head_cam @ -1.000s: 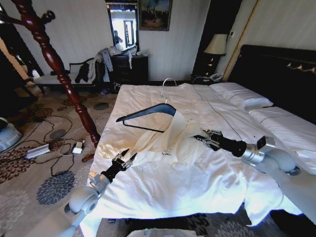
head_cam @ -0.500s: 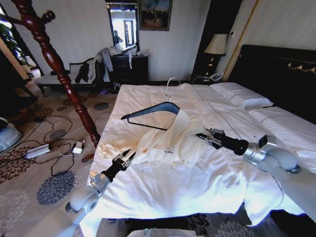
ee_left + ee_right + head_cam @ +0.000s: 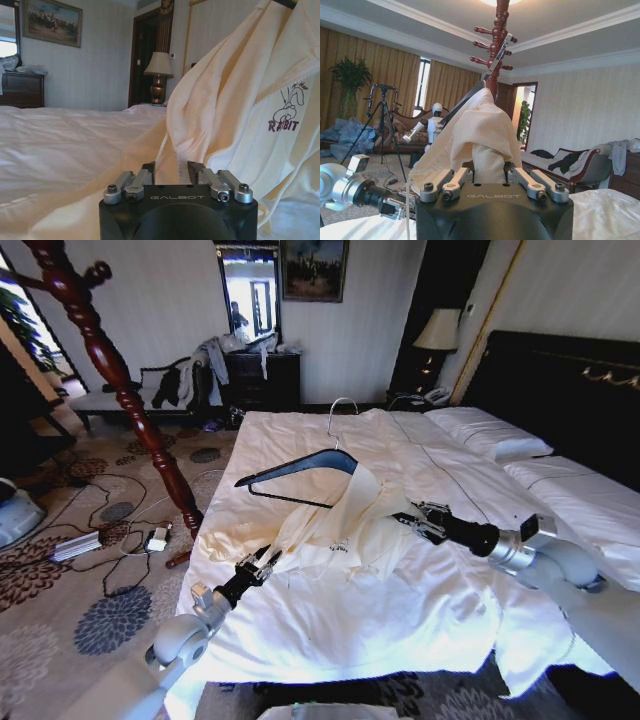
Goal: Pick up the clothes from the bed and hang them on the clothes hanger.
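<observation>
Since a moment ago our left gripper (image 3: 266, 558) has reached the clothes (image 3: 340, 525), jaws closing on their lower edge; our right gripper (image 3: 413, 517) pinches them, draped half over the clothes hanger (image 3: 298, 470), above the bed (image 3: 330, 620).

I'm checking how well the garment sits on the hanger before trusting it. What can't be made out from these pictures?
- Head view: one shoulder of the clothes hanger is covered by the clothes, so its seating is hidden.
- Right wrist view: fabric bunches between the right gripper fingers, hiding their tips.
- Left wrist view: the left gripper fingertips are in view at the cloth; the printed mark is partly folded.
- Head view: the headboard is cut off.
</observation>
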You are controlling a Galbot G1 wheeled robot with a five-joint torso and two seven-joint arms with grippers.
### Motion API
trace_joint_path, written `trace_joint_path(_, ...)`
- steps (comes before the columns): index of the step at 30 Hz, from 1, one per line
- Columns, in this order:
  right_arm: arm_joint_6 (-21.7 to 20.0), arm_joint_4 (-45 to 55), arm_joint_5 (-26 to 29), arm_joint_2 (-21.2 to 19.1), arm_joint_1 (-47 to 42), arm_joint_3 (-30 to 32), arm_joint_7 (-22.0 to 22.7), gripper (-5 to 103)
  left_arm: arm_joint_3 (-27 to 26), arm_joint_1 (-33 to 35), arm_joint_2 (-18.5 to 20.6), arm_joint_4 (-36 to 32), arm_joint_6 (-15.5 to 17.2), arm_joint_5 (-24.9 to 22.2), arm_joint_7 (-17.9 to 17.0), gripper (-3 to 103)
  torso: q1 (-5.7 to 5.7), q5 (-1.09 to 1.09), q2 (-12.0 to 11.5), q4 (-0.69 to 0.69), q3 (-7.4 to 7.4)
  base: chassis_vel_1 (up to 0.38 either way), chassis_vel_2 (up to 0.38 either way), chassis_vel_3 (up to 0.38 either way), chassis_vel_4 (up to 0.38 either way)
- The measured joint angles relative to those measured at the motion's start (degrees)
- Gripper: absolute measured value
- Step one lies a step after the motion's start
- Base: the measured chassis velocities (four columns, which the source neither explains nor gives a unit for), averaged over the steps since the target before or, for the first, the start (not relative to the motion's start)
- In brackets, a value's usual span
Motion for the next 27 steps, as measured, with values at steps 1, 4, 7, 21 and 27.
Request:
trace_joint_path(1,0.0,0.3,0.0,0.0,0.0,0.0,0.0,23,0.3,-0.2,-0.3,0.1,0.1,0.0,0.1,30,0.0,0.0,0.0,0.0,0.0,0.0,0.0,0.0,0.0)
trace_joint_path(4,0.0,0.7,0.1,0.0,0.0,0.0,0.1,23,0.8,-0.7,-0.8,0.3,0.3,0.0,0.3,24,0.0,0.0,0.0,0.0,0.0,0.0,0.0,0.0,0.0)
trace_joint_path(7,-0.1,1.3,0.3,0.0,0.0,0.0,0.3,23,1.4,-1.0,-1.7,0.6,0.6,0.2,0.4,8,0.0,0.0,0.0,0.0,0.0,0.0,0.0,0.0,0.0)
trace_joint_path(21,-0.2,0.2,-0.2,0.3,-0.5,0.3,1.3,23,-6.7,-4.2,-1.6,-1.6,1.2,-8.5,-0.1,0,0.0,-0.01,0.0,0.0,0.0,0.0,0.0,0.0,0.0)
trace_joint_path(27,-0.1,-1.0,-1.4,0.6,-0.5,-0.6,1.2,23,-14.7,-14.3,1.6,-1.1,5.1,-24.2,-2.6,0,0.0,0.0,0.0,0.0,0.0,0.0,0.0,0.0,0.0)
